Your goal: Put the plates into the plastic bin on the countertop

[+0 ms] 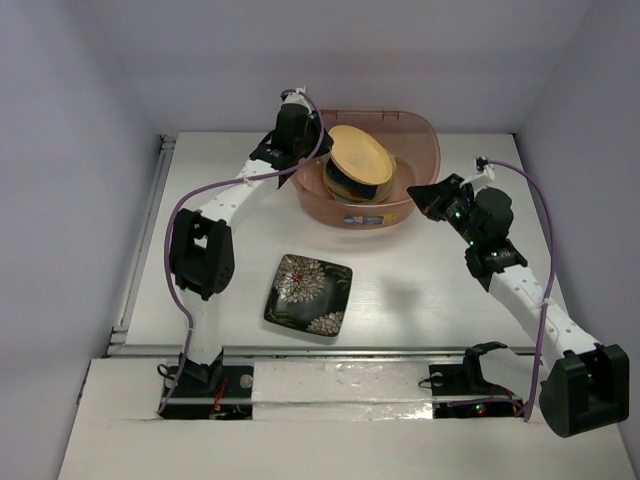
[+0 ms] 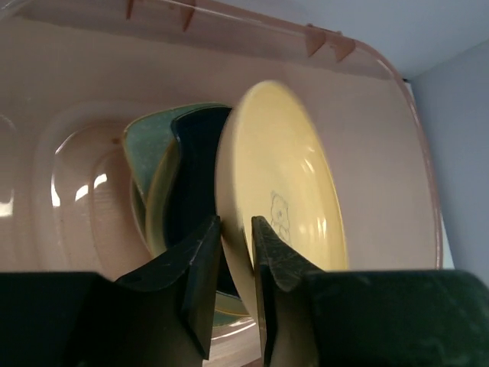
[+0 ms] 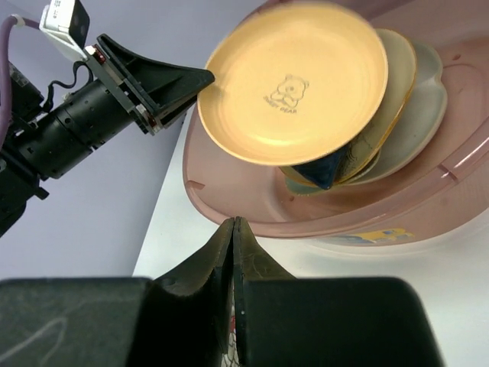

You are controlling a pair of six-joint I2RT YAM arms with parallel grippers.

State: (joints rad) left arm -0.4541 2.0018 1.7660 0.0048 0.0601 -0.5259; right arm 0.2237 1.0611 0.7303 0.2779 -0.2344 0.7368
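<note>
The translucent pinkish plastic bin (image 1: 415, 135) stands at the back of the white countertop (image 1: 420, 290). My left gripper (image 1: 320, 150) reaches into it from the left and is shut on the rim of the round yellow-orange plate (image 1: 362, 152), held tilted above the stacked plates. In the left wrist view the gripper (image 2: 235, 229) pinches that plate (image 2: 286, 168), with the dark blue plate (image 2: 195, 168) and pale green plate (image 2: 149, 145) behind it. The square black floral plate (image 1: 308, 293) lies on the countertop. My right gripper (image 1: 428, 196) is shut and empty beside the bin's right front.
In the right wrist view, the shut gripper (image 3: 234, 223) hovers by the bin's rim (image 3: 229, 206), the yellow plate (image 3: 294, 84) sits over a tan plate (image 3: 397, 92) and cream plate (image 3: 420, 122). A metal rail (image 1: 145, 230) runs along the left edge.
</note>
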